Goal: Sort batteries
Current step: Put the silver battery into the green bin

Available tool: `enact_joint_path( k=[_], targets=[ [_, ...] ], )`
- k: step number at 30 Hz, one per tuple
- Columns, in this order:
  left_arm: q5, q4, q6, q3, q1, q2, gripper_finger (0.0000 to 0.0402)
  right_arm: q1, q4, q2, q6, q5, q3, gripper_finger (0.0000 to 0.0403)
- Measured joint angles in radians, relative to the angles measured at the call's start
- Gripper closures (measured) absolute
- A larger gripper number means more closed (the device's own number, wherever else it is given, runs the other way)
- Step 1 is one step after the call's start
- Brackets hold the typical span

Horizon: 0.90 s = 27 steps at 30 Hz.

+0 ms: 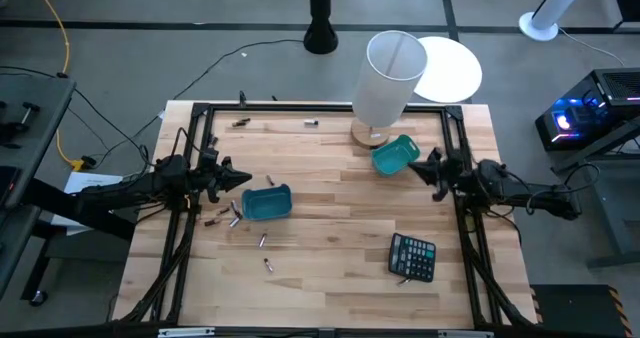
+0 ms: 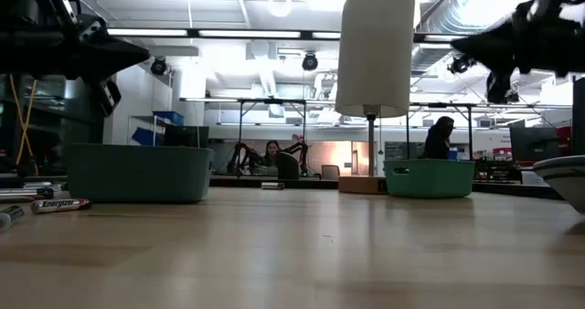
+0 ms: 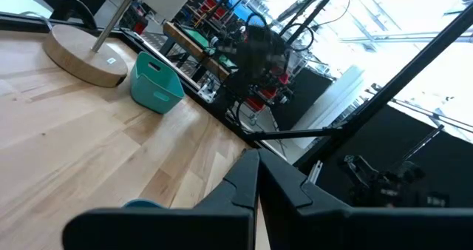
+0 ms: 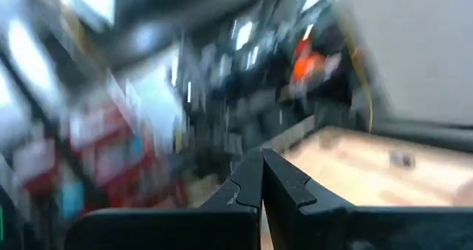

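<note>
Overhead, the wooden table (image 1: 330,233) fills the centre, framed by a dark rail. A white-shaded lamp (image 1: 388,78) on a round wooden base stands near the table's 12 to 1 o'clock edge. The left arm enters from 9 o'clock, its left gripper (image 1: 240,179) raised above the table just beside the near teal bin (image 1: 266,203); in its wrist view the two fingers meet tip to tip, the jaws closed on nothing. The right arm enters from 3 o'clock, its right gripper (image 1: 420,165) just beside the second teal bin (image 1: 395,155), which lies tilted next to the lamp base; its wrist view likewise shows the jaws pressed together and empty. A black calculator (image 1: 412,256) lies at about 5 o'clock. The batteries (image 1: 222,216) lie loose on the wood: a cluster at 8 o'clock of the near bin, two more (image 1: 266,253) toward 6 o'clock, and strays near the 11 to 12 o'clock edge (image 1: 240,123). In the level view one battery (image 2: 60,205), labelled Energizer, lies on its side beside the near bin.
</note>
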Motion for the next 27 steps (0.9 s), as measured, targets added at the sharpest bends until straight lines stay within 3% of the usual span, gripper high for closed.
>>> enact_joint_path(
  k=[3, 5, 7, 9, 14, 20, 27],
  targets=[
    [0.0, 0.0, 0.0, 0.0, 0.0, 0.0, 0.0401, -0.002, 0.194, -0.002, 0.151, 0.248, 0.0, 0.0402],
    [0.0, 0.0, 0.0, 0.0, 0.0, 0.0, 0.0401, -0.002, 0.316, 0.003, 0.159, 0.403, 0.0, 0.0402],
    [0.0, 0.0, 0.0, 0.0, 0.0, 0.0, 0.0401, -0.002, 0.364, 0.008, 0.141, 0.472, 0.006, 0.0402],
    [0.0, 0.0, 0.0, 0.0, 0.0, 0.002, 0.0401, -0.002, 0.382, 0.032, 0.142, 0.416, 0.038, 0.0402],
    [-0.001, 0.0, 0.0, 0.0, 0.0, 0.005, 0.0401, 0.017, 0.346, 0.232, 0.186, 0.088, 0.168, 0.0402],
    [-0.001, 0.0, 0.0, 0.0, 0.0, 0.006, 0.0401, 0.078, 0.219, 0.58, 0.14, 0.017, 0.389, 0.0402],
    [-0.05, 0.047, -0.033, 0.0, 0.0, 0.005, 0.0401, 0.161, 0.213, 0.962, 0.068, -0.074, 0.659, 0.0402]
  ],
)
